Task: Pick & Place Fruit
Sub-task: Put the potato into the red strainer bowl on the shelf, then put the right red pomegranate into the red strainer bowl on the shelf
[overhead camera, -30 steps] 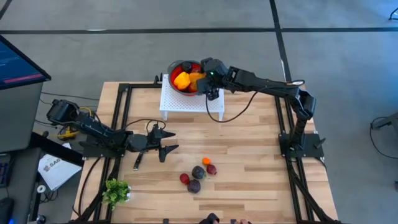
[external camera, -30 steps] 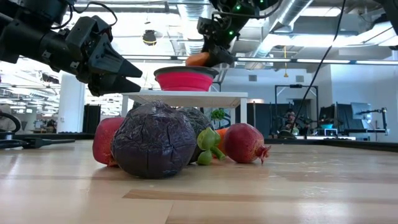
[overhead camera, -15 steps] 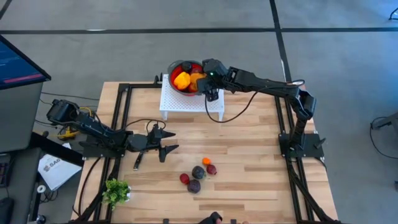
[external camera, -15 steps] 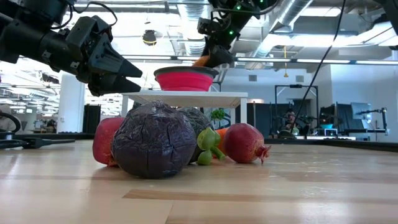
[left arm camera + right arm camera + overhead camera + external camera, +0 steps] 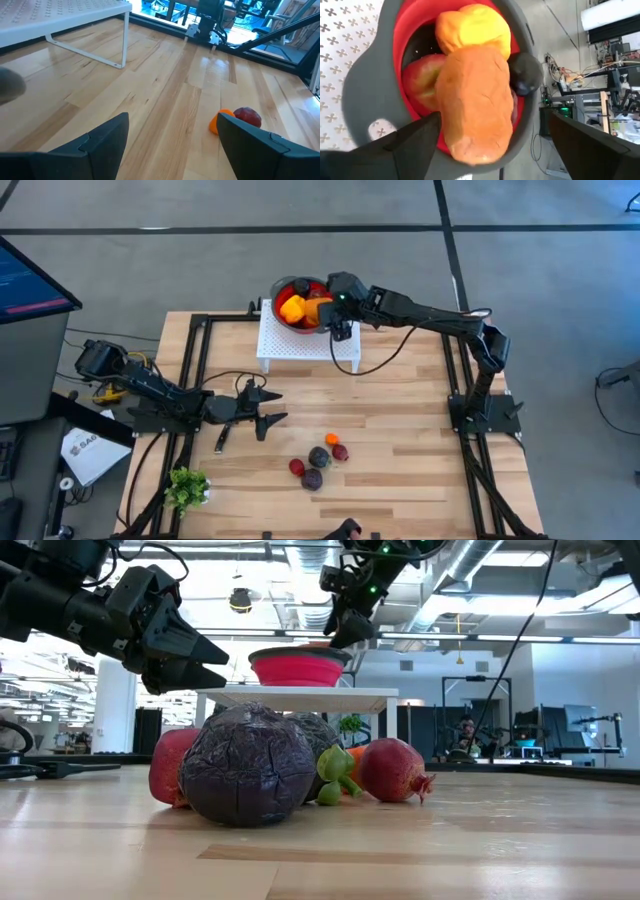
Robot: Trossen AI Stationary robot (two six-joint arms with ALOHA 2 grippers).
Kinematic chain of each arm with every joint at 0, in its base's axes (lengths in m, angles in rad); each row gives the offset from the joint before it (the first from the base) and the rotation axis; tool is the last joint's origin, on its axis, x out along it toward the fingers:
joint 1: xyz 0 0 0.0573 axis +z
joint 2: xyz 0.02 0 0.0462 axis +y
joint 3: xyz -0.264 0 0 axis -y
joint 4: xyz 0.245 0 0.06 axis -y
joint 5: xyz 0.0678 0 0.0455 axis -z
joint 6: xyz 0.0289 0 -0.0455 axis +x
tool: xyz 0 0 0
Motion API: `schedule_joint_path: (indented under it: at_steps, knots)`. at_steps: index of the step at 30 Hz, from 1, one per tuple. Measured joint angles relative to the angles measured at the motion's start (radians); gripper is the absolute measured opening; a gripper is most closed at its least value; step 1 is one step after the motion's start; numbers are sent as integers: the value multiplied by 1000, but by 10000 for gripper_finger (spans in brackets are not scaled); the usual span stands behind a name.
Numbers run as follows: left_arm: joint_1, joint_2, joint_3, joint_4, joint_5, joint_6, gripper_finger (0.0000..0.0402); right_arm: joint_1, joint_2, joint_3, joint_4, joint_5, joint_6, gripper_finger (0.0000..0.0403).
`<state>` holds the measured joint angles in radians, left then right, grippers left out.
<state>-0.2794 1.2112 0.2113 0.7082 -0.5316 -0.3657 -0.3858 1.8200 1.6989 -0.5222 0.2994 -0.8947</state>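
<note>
The bowl (image 5: 395, 30) is red with a grey rim, holding an orange fruit (image 5: 475, 105), a yellow one (image 5: 475, 27) and a red one (image 5: 420, 80). The stand (image 5: 300, 342) is white, patterned with small cut-outs. The table (image 5: 400, 420) is pale wood. The sprig (image 5: 187, 485) is green.

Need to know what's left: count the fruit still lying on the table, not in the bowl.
5 visible: an orange fruit, a red fruit, a dark fruit, another dark fruit and a maroon fruit, clustered near the table's front edge. A small green piece in the low view may be another.
</note>
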Motion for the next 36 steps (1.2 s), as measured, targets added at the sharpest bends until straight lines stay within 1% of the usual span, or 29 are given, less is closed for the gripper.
schedule_joint_path:
  at_steps: [7,9,13,16,18,21,25,29,33,36]
  knots:
    - [0,0,0,0,0,2,294,-6,-23,13,-8,23,17,330]
    - [0,0,0,0,0,2,294,2,-27,32,-3,49,43,324]
    - [0,0,0,1,0,2,294,30,-41,80,-61,135,174,315]
    - [0,0,0,4,0,2,294,55,-72,79,-157,140,289,310]
    - [0,0,0,5,0,2,294,86,-98,66,-183,140,352,306]
    - [0,0,0,5,0,-1,294,135,-150,6,-237,137,419,300]
    - [0,0,0,6,1,-1,294,220,-242,-132,-225,136,500,290]
    - [-1,0,0,6,1,0,294,325,-351,-348,-124,136,609,282]
    - [-1,0,0,7,1,1,294,449,-456,-629,104,135,767,281]
    - [-1,0,0,8,1,1,294,560,-493,-832,319,134,903,281]
